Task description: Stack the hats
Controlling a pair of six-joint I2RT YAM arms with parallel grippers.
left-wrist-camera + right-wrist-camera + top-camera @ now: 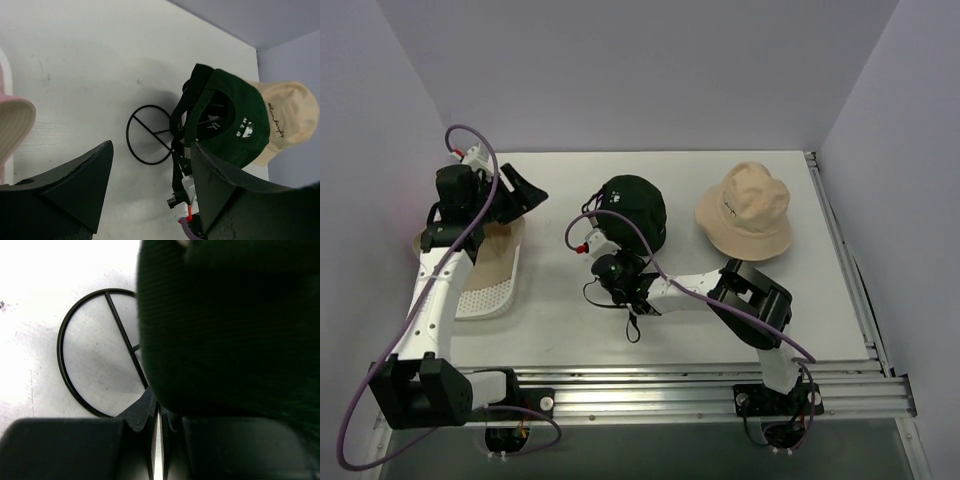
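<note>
Overhead view of a white table (560, 330). The left gripper (150, 147) hung partly open, holding nothing, near a pink hat (12, 125) in a basket (490, 295). The right gripper (157, 415) was pinched shut on the edge of a green cap (230, 120), which was tilted up at mid-table beside a wire ring (149, 135) (a beige hat (747, 210) lay to its right).

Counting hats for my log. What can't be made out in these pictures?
Pink hat: left wrist view, cut off by the left edge; top view, mostly under the left arm.
Right pincer: shut, but whether it pinches the dark green cap is unclear; blurred fabric fills the right wrist view.
Beige bucket hat: left wrist view, partly behind the cap.
</note>
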